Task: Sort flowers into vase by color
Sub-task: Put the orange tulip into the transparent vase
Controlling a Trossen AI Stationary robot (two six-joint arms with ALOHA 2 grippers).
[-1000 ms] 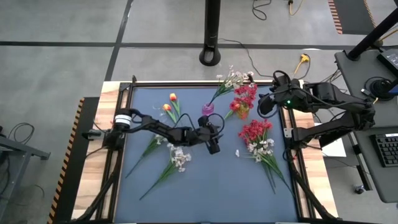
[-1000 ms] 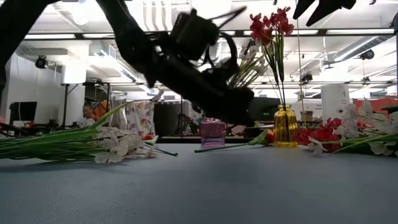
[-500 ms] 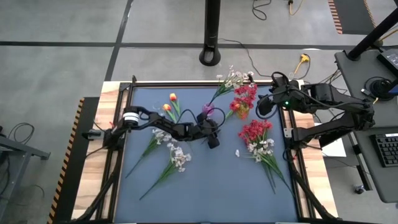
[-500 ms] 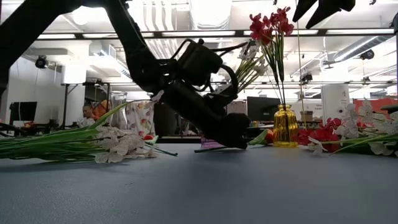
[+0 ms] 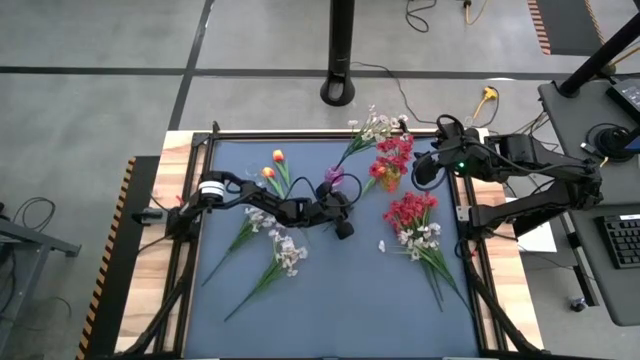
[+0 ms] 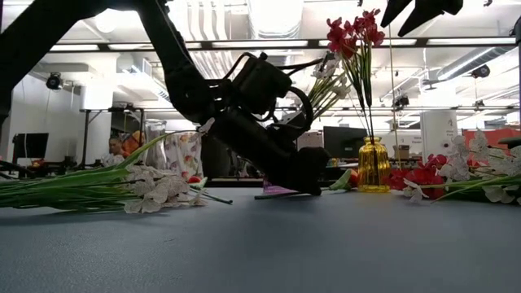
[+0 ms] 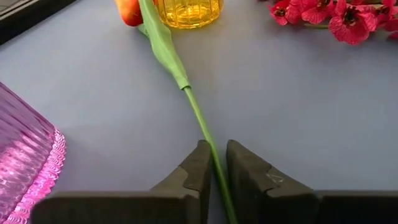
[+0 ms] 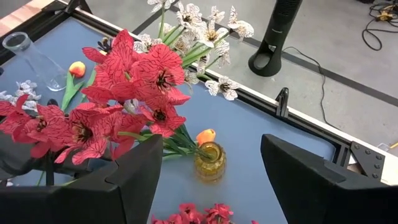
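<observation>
A: What was the left gripper (image 7: 214,163) doing?

B: It was down at the mat near the middle of the table (image 5: 340,300), fingers pinched on the thin green stem of an orange tulip (image 7: 129,10). The stem ran away from the fingers to a broad leaf, and the bud lay against the yellow vase (image 7: 189,11).

A: Did the overhead camera show that grip?

B: No, only the wrist camera did. From above the arm hid the stem. The overhead view did show two more orange tulips (image 5: 272,166) at the far left and two white sprays (image 5: 285,251) near the left.

A: And the vases?

B: Three: the yellow one holding red flowers (image 8: 134,81), a pink vase (image 5: 333,175) beside the left gripper, and a clear one (image 8: 34,57) seen from the right wrist.

A: The right gripper (image 8: 211,177)?

B: Spread wide, empty, hovering above the yellow vase at the far right. A red and white bunch (image 5: 412,222) lay on the right.
</observation>
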